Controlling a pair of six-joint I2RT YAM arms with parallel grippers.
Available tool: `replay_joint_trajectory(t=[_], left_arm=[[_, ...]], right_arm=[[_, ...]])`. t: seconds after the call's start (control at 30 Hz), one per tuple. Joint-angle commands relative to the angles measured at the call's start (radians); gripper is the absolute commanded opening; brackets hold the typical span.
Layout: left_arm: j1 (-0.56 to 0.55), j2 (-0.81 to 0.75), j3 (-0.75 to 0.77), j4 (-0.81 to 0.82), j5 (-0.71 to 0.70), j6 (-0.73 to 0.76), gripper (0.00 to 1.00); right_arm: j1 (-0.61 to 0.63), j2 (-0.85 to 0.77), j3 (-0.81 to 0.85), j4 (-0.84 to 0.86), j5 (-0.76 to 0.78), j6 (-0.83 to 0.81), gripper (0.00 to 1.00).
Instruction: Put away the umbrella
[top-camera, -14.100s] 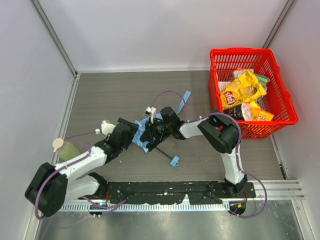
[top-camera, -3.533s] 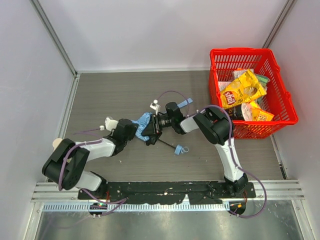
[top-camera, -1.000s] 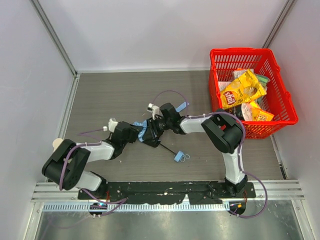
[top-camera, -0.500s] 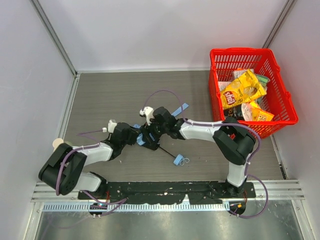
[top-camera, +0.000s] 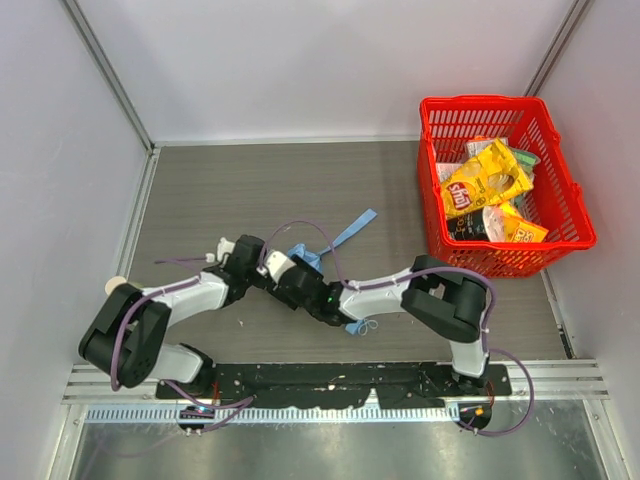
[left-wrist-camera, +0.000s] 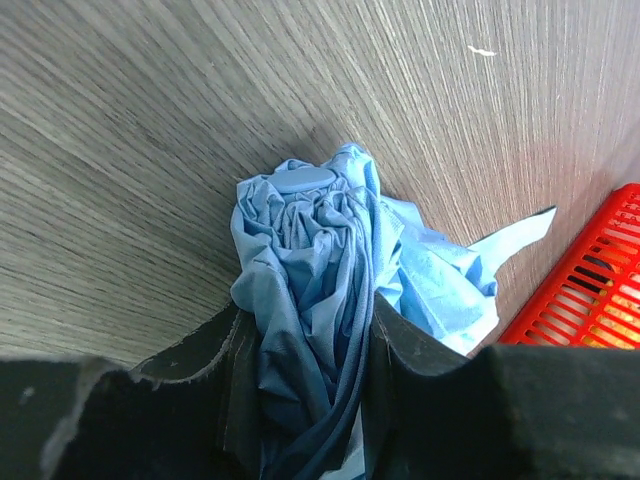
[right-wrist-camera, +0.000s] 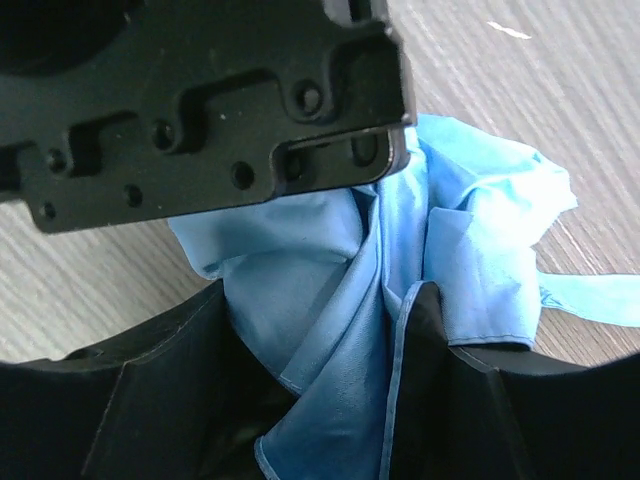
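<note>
Umbrella (left-wrist-camera: 310, 250) clamped in left gripper (left-wrist-camera: 305, 330); right gripper (right-wrist-camera: 320, 320), pulled nearer since, straddles fabric, grip unclear.

My bench (top-camera: 250, 190) is a grey, wood-grained top. At 2 o'clock a red basket (top-camera: 478, 100) stands on it, near the right wall. Around the middle, a little toward 6 o'clock, the umbrella (top-camera: 303, 254) lies as a bunched sky-blue bundle. Its strap (top-camera: 352, 226) trails flat toward 1 o'clock, and its small blue handle (top-camera: 358, 327) rests at 5 o'clock from the bundle. At 8 o'clock, by the left edge, a cream thing (top-camera: 115, 287) peeks out, possibly a cap. A white fleck (left-wrist-camera: 482, 50) marks the grain.
</note>
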Motion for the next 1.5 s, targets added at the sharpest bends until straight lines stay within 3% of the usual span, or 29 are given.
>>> replay_joint_trajectory(t=[0.0,0.07,0.13,0.17,0.2,0.23,0.27,0.3,0.33,0.4,0.5,0.53,0.63,0.73,0.8,0.93,1.07,1.2,1.27,1.3,1.37,1.43,1.47], left_arm=[[-0.003,0.024,-0.004,-0.216,0.004,-0.054,0.0],[-0.004,0.017,0.0,-0.222,0.004,-0.051,0.0],[-0.004,0.009,-0.001,-0.222,-0.002,-0.045,0.0],[-0.004,0.004,-0.004,-0.215,-0.004,-0.045,0.0],[-0.004,0.0,-0.014,-0.194,-0.004,-0.042,0.0],[-0.004,-0.008,-0.021,-0.163,-0.002,-0.03,0.0],[-0.004,-0.012,-0.026,-0.149,-0.002,-0.016,0.0],[-0.004,-0.017,-0.03,-0.123,-0.004,0.008,0.0],[-0.004,-0.028,-0.038,-0.086,-0.005,0.037,0.08],[-0.004,-0.06,-0.09,0.013,-0.011,0.076,0.46],[-0.002,-0.1,-0.15,0.118,-0.03,0.111,0.95],[-0.002,-0.104,-0.147,0.107,-0.033,0.136,1.0],[-0.001,-0.092,-0.135,0.09,-0.036,0.157,1.0],[-0.002,-0.042,-0.109,0.08,-0.045,0.162,1.0],[-0.002,-0.002,-0.086,0.058,-0.057,0.167,1.0],[-0.001,0.063,-0.064,0.078,-0.065,0.19,0.96],[-0.001,0.075,-0.11,0.185,-0.036,0.2,0.53],[0.001,0.06,-0.149,0.218,-0.025,0.185,0.1],[-0.001,0.047,-0.152,0.213,-0.019,0.188,0.03],[-0.001,0.041,-0.15,0.204,-0.018,0.185,0.0],[-0.001,0.029,-0.153,0.199,-0.014,0.183,0.0],[-0.001,0.017,-0.152,0.183,-0.008,0.179,0.0],[-0.001,0.014,-0.149,0.173,-0.007,0.174,0.0]], right_arm=[[0.021,0.094,-0.061,0.051,0.134,-0.009,0.63],[0.012,0.105,-0.075,0.073,0.111,0.015,0.54],[-0.006,0.114,-0.066,0.056,0.073,0.043,0.36],[-0.012,0.113,-0.068,0.059,0.036,0.052,0.22],[-0.031,0.111,-0.072,0.061,0.006,0.057,0.16],[-0.052,0.108,-0.072,0.056,-0.058,0.069,0.02],[-0.064,0.107,-0.075,0.055,-0.091,0.08,0.01],[-0.107,0.107,-0.078,0.055,-0.223,0.11,0.01],[-0.138,0.108,-0.088,0.065,-0.395,0.127,0.01],[-0.205,0.119,-0.107,0.11,-0.599,0.195,0.01],[-0.291,0.128,-0.135,0.182,-0.781,0.276,0.01],[-0.305,0.128,-0.147,0.197,-0.876,0.311,0.01],[-0.371,0.157,-0.131,0.285,-1.089,0.402,0.01],[-0.404,0.22,-0.118,0.416,-1.295,0.556,0.01],[-0.42,0.249,-0.114,0.508,-1.359,0.626,0.01],[-0.437,0.274,-0.088,0.522,-1.427,0.661,0.01],[-0.448,0.281,-0.043,0.477,-1.441,0.654,0.01],[-0.448,0.251,0.003,0.297,-1.401,0.545,0.01],[-0.45,0.226,0.021,0.216,-1.351,0.502,0.01],[-0.448,0.205,0.046,0.099,-1.273,0.439,0.01],[-0.448,0.144,0.06,-0.036,-1.118,0.39,0.14],[-0.447,0.064,0.048,-0.12,-0.997,0.37,0.37],[-0.442,0.035,0.034,-0.152,-0.942,0.365,0.67]])
